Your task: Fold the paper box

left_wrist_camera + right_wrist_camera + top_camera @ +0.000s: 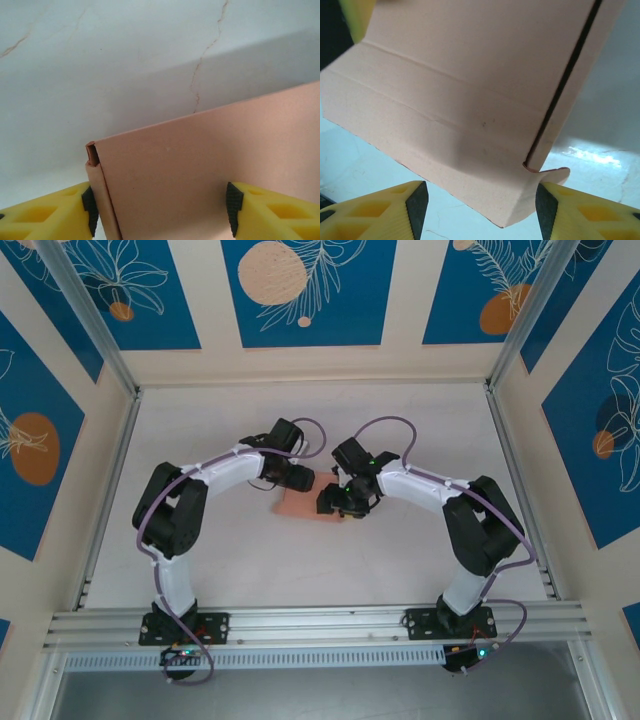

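1. Our left gripper [300, 480] reaches the paper box [300, 508] from the box's left side. In the left wrist view its yellow fingers stand apart. One black pad [90, 210] touches the box's folded edge and the other sits against the flat panel. We cannot tell whether it is clamping the box.
2. Our right gripper [330, 502] meets the box from the right. In the right wrist view it is released, jaws spread. A corner of the box lies between them, with bare table visible beside each pad.
3. The salmon-pink box lies near the middle of the white, faintly veined table [420, 420], well apart from every edge. Its panel shows parallel creases, a dark slit, and a small curled tab at the corner.
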Motion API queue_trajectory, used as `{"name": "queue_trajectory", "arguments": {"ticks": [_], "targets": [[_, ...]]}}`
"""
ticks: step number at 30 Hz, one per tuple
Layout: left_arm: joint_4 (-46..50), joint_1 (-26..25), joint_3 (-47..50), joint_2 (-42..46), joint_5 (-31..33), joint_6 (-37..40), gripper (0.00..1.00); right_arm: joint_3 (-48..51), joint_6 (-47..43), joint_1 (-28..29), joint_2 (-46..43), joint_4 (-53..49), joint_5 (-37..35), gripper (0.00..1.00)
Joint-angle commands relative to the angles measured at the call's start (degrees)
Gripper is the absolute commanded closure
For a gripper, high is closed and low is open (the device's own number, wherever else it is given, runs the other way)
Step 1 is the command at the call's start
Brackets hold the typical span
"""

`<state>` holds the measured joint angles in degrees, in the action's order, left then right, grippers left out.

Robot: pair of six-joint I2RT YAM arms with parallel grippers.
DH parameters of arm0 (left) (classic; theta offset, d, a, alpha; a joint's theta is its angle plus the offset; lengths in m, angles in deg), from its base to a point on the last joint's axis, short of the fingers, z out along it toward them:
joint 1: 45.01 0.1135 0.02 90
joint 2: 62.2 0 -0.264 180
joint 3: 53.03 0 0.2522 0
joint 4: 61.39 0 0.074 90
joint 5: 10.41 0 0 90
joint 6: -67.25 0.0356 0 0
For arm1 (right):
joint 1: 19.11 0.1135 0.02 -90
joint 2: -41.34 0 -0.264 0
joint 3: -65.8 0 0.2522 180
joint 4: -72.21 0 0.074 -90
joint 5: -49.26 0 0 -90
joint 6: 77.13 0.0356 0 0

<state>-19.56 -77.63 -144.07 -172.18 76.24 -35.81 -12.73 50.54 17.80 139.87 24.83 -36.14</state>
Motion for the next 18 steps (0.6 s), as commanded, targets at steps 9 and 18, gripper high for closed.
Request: {"name": "queue_trajectory", "arguments": {"ticks": [9,18], "targets": [[0.3,0.3,1.8,-2.7,-0.4,-2.9,0.41,5.0,7.2,2.0,1.1,5.8,1.5,0.43],[0.2,0.3,1.7,-2.9,-0.8,-3.2,0.42,2.2,7.1,3.5,2.3,7.6,0.1,0.50]]}}
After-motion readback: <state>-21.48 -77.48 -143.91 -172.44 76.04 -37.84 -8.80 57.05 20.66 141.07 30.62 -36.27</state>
